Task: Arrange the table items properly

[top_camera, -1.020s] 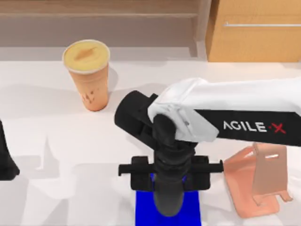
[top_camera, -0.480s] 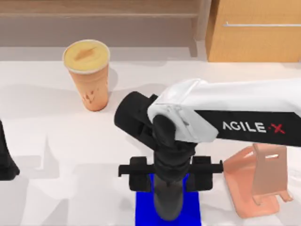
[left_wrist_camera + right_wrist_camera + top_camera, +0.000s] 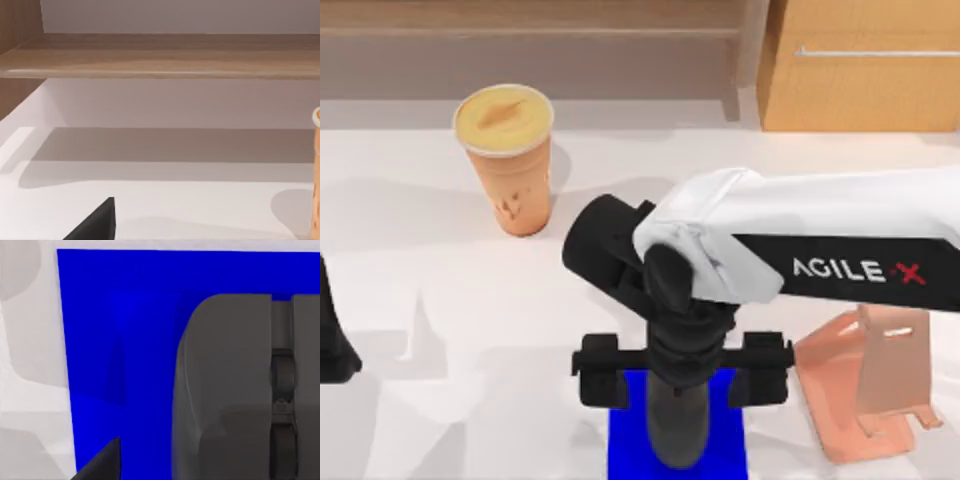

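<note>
Dark grey, the mouse (image 3: 235, 390) lay on the blue pad (image 3: 625, 445) at the tabletop's near edge, my right gripper (image 3: 682, 372) above it, jaws spread wide. The cup (image 3: 509, 160) stood toward the far-left corner. My left arm (image 3: 332, 340) sat parked at the left edge.

My top cam looks down at a slant; right wrist cam sits close over the blue pad (image 3: 125, 340), which both share.

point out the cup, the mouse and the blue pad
cup (image 3: 510, 160), top view, on its orange side wall
mouse (image 3: 225, 390), right wrist view, on its grey back
blue pad (image 3: 120, 315), right wrist view, on bare surface
</note>
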{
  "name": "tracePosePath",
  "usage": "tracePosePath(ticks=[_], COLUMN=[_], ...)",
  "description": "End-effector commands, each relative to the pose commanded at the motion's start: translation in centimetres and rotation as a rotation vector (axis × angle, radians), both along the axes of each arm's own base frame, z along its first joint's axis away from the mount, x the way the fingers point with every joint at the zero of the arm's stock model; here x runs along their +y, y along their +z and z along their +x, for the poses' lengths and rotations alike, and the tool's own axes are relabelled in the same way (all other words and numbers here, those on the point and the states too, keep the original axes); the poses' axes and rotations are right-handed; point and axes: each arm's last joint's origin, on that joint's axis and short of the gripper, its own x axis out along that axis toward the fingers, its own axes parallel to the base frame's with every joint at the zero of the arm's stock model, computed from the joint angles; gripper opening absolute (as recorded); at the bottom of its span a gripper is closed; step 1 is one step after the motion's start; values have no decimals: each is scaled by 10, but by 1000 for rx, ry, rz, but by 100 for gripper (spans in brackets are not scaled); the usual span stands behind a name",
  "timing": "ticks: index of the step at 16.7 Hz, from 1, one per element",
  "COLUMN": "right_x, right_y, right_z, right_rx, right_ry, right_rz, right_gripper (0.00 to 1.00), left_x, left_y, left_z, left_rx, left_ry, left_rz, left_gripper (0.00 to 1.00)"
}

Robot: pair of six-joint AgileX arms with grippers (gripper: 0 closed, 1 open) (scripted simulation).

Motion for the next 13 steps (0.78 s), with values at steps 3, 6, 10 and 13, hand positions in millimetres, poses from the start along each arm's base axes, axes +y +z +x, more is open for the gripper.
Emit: tracePosePath(ticks=[3, 6, 10, 13], right_x=[0, 2, 6, 5], right_y=[1, 14, 23, 26], right_z=[1, 11, 41, 70], right_rx=[-2, -19, -16, -1], right_ry=[-1, 12, 56, 102], right_rz=[2, 22, 20, 9], right_gripper=[100, 100, 100, 100], left_x=[0, 0, 0, 0], left_y=[0, 0, 0, 0], left_z=[0, 0, 0, 0], left_rx=[0, 0, 0, 0], left_ry=[0, 0, 0, 0], left_rz=[0, 0, 0, 0], left_gripper=[100, 100, 100, 100])
